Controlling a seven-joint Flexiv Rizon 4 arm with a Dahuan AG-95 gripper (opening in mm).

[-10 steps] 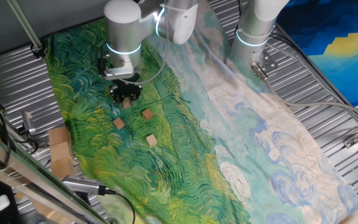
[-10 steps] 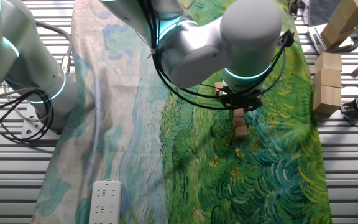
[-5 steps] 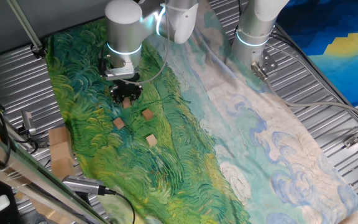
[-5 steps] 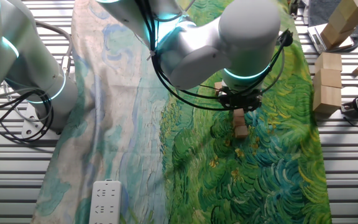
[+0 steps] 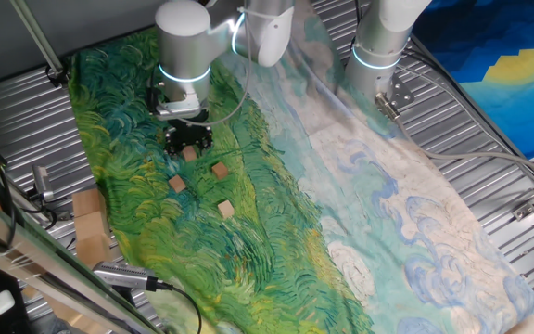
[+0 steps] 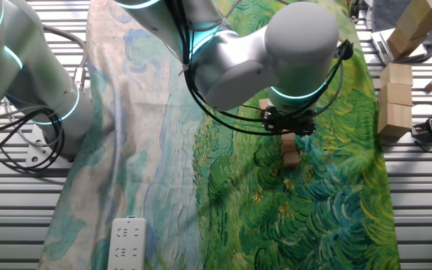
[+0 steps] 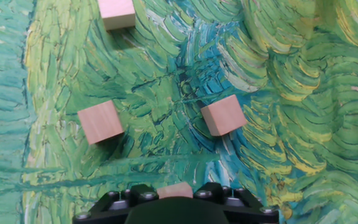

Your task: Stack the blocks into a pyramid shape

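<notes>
My gripper point(image 5: 187, 141) is about half open around one small light-brown wooden block point(image 5: 189, 154) that rests on the green painted cloth. In the hand view the block point(image 7: 175, 190) sits between the two black fingertips at the bottom edge. Three more blocks lie apart on the cloth in front of it: a near-left one point(image 7: 100, 121), a near-right one point(image 7: 224, 115) and a far one point(image 7: 117, 12). In the one fixed view they are at the middle point(image 5: 220, 171), the left point(image 5: 176, 185) and the front point(image 5: 225, 210). In the other fixed view the gripper point(image 6: 287, 129) hangs over this block point(image 6: 289, 141), with another block point(image 6: 292, 158) just below it in the picture.
In one fixed view, larger wooden blocks stand off the cloth's left edge. In the other they stand on the metal table to the right. A second robot arm point(image 5: 383, 37) stands at the back. A white power strip point(image 6: 128, 240) lies at the cloth's pale end.
Almost nothing differs. The arm has shifted only slightly, and the jaws have opened wider around the block. The blocks on the cloth have not moved.
</notes>
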